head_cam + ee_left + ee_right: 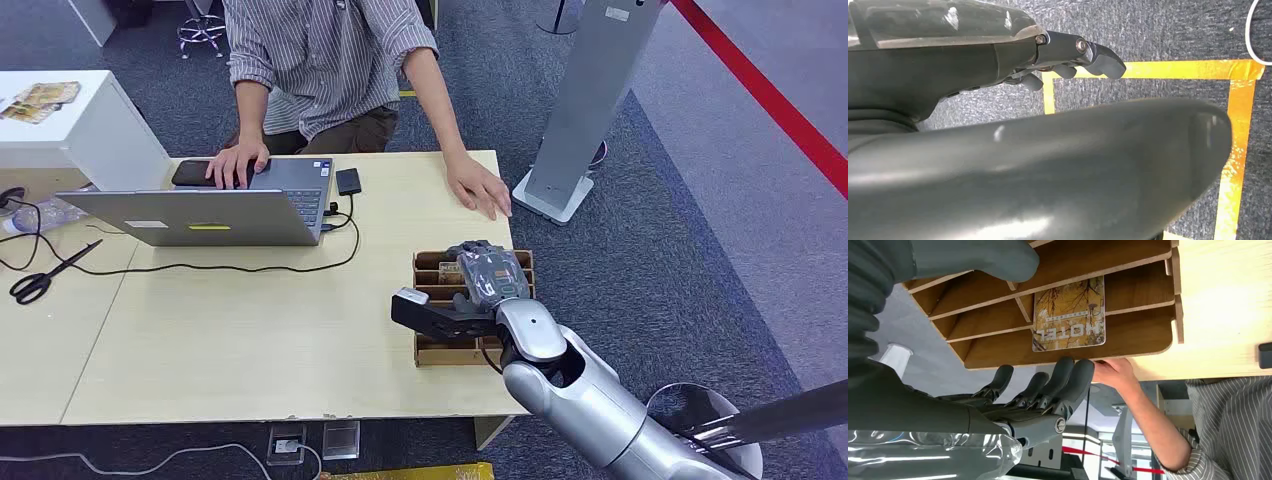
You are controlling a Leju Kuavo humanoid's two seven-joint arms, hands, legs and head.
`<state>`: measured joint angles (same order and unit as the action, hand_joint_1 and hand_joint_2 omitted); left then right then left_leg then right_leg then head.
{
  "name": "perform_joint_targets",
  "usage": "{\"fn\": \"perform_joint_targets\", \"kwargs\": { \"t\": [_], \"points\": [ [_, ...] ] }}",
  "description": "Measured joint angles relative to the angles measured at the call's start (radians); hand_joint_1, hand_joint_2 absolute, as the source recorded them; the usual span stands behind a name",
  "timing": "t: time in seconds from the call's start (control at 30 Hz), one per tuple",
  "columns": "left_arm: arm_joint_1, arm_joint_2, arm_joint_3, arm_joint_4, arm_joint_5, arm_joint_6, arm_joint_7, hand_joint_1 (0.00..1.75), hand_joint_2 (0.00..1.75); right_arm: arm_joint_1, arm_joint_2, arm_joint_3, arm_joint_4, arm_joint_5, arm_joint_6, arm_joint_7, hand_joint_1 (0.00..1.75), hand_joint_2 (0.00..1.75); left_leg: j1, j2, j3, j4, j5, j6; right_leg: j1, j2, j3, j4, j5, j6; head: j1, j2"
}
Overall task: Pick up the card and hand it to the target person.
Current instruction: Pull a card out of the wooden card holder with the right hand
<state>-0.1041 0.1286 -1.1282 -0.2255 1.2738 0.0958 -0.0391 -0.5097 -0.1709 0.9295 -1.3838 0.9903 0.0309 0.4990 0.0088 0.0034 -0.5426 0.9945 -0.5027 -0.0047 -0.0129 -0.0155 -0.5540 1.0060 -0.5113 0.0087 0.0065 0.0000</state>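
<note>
Your right hand hovers over the wooden card rack with its fingers spread apart and nothing in them; the thumb sits on one side of the rack and the fingers reach past its other edge. Your left hand hangs by the floor, fingers open and extended, holding nothing.

Just under the right hand's palm, the card stands in one of the rack's slots, leaning on a divider, with its printed face and the word HOTEL showing. It looks thin, light, stiff and probably slick, so expect it to slip if you squeeze the flat faces loosely. Take it by the exposed edge that rises above the divider, thumb on one face and a finger on the other.

Beyond the fingertips, the person's hand rests on the table, near the rack.
</note>
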Motion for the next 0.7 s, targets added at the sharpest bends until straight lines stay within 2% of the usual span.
{"fn": "perform_joint_targets", "kwargs": {
  "t": [0.1, 0.57, 0.7],
  "points": [
    [0.000, 0.000, 0.001, 0.000, 0.001, -0.001, -0.002, 0.00, 0.00, 0.000, 0.000, 0.000, 0.000, 0.003, -0.002, 0.000, 0.84, 1.75, 0.000, 0.000, 0.000, 0.000, 0.000, 0.000, 0.000, 0.000, 0.000, 0.000, 0.000, 0.000, 0.000, 0.000],
    [0.000, 0.000, 0.007, 0.000, 0.005, -0.003, -0.004, 0.00, 0.00, -0.002, 0.000, -0.002, 0.001, 0.006, -0.010, 0.000, 0.87, 1.75, 0.000, 0.000, 0.000, 0.000, 0.000, 0.000, 0.000, 0.000, 0.000, 0.000, 0.000, 0.000, 0.000, 0.000],
    [0.000, 0.000, 0.007, 0.000, 0.005, -0.003, -0.007, 0.00, 0.00, -0.002, 0.000, -0.002, 0.001, 0.006, -0.010, -0.001, 1.02, 1.75, 0.000, 0.000, 0.000, 0.000, 0.000, 0.000, 0.000, 0.000, 0.000, 0.000, 0.000, 0.000, 0.000, 0.000]
  ]
}}
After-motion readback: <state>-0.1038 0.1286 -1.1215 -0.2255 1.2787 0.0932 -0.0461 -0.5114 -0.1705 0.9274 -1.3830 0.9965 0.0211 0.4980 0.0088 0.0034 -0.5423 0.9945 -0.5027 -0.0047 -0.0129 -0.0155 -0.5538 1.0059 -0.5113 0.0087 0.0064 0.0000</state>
